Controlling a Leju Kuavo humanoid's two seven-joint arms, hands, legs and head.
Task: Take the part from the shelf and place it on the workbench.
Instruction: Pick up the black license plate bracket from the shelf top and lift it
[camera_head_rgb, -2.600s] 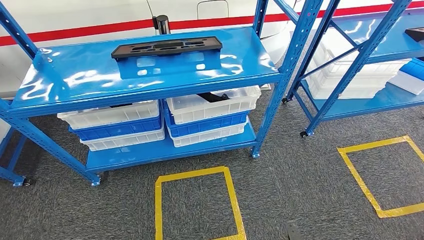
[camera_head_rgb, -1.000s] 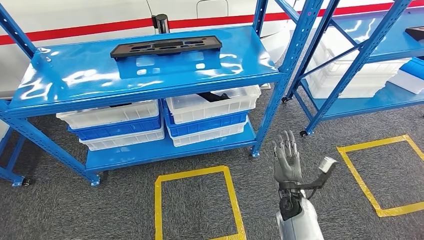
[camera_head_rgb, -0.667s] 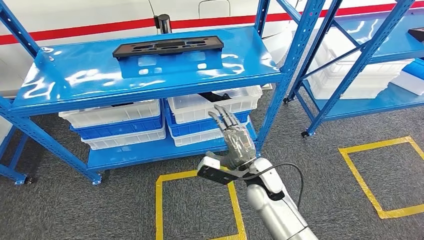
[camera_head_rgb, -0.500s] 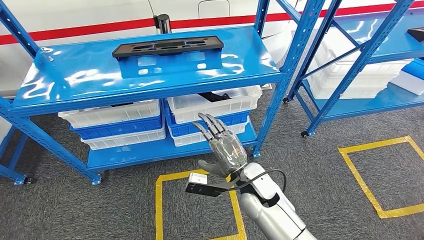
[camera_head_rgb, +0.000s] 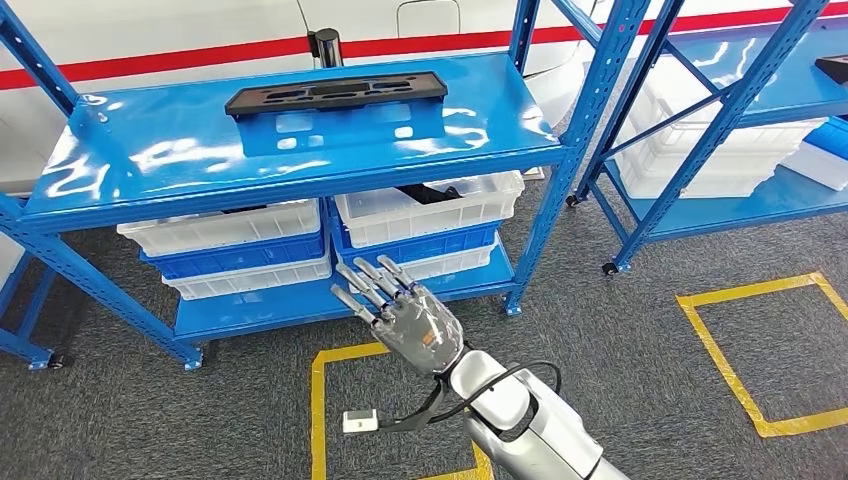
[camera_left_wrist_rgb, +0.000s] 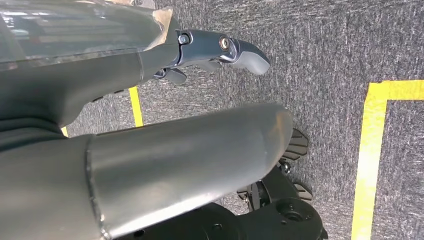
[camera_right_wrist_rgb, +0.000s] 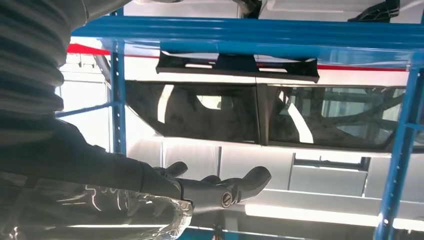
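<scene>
One of our hands, the right hand (camera_head_rgb: 412, 322), is raised in front of the blue shelf (camera_head_rgb: 120, 185) with its fingers (camera_head_rgb: 362, 283) spread apart and nothing in it; we see it in the head view with its back toward the camera, fingertips pointing up and to the left toward the lower level of the shelf. In the right wrist view the same hand (camera_right_wrist_rgb: 200, 187) lies flat and empty below the edge of the top board. Our left hand (camera_left_wrist_rgb: 220, 47) hangs low over the grey carpet (camera_head_rgb: 620, 350), and we cannot tell whether its fingers are apart or together. Just behind the right hand, white and blue bins (camera_head_rgb: 420, 225) are stacked on the lower level. The black part (camera_head_rgb: 335, 97) rests on the top board of the shelf, near its back edge, well apart from the right hand. Yellow tape (camera_head_rgb: 318, 410) marks a square on the carpet below our right arm.
</scene>
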